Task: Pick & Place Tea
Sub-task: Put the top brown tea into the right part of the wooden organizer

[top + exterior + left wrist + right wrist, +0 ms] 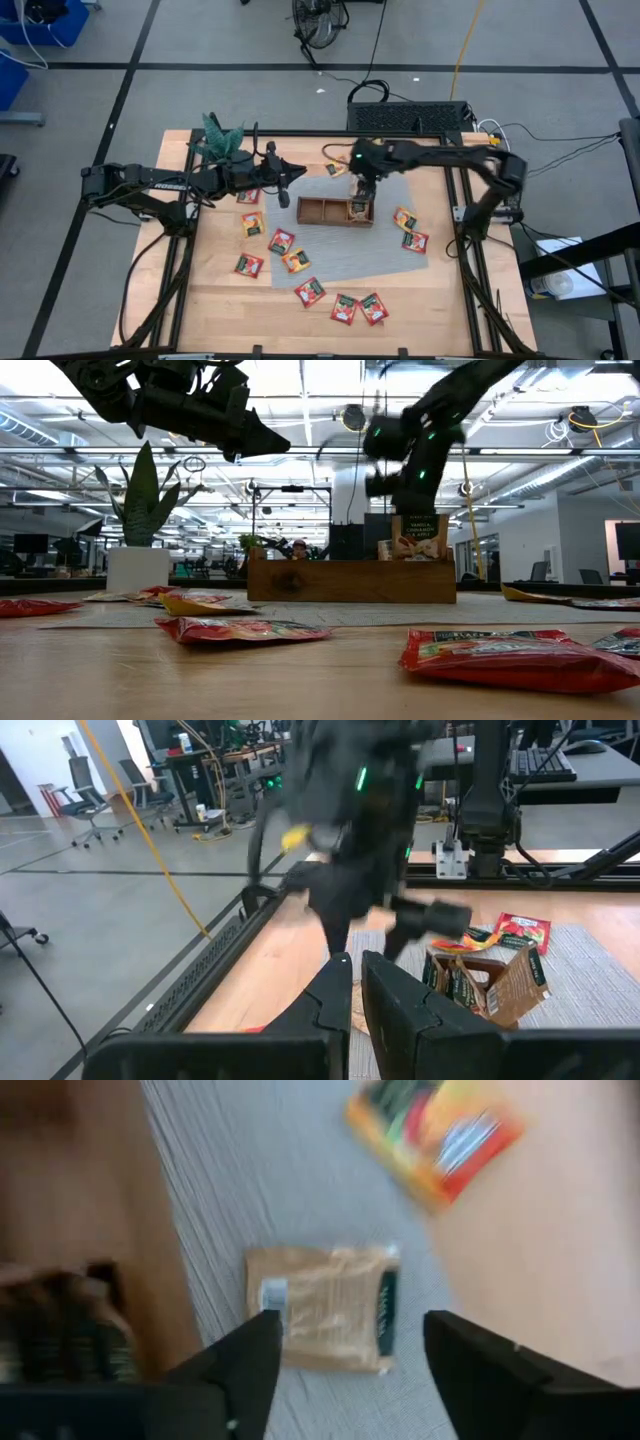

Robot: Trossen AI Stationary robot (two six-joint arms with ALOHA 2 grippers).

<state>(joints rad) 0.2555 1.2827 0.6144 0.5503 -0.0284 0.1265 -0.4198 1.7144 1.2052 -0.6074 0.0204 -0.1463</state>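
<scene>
You are viewing a wooden table [220,300] carrying a grey mat [390,255], with office space behind. Tea [282,241] is lying scattered around the tray [335,211]. The right claw [345,1355] is hovering wide over a tan sachet [325,1308], seen best in its wrist view; the left claw [356,970] is hanging narrow, holding nothing.

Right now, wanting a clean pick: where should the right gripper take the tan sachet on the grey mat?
The tan sachet lies flat on the grey mat beside the wooden tray, so I'd come straight down and pinch two opposite edges; the right gripper's open fingers straddle it. The left gripper waits left of the tray, shut.
</scene>
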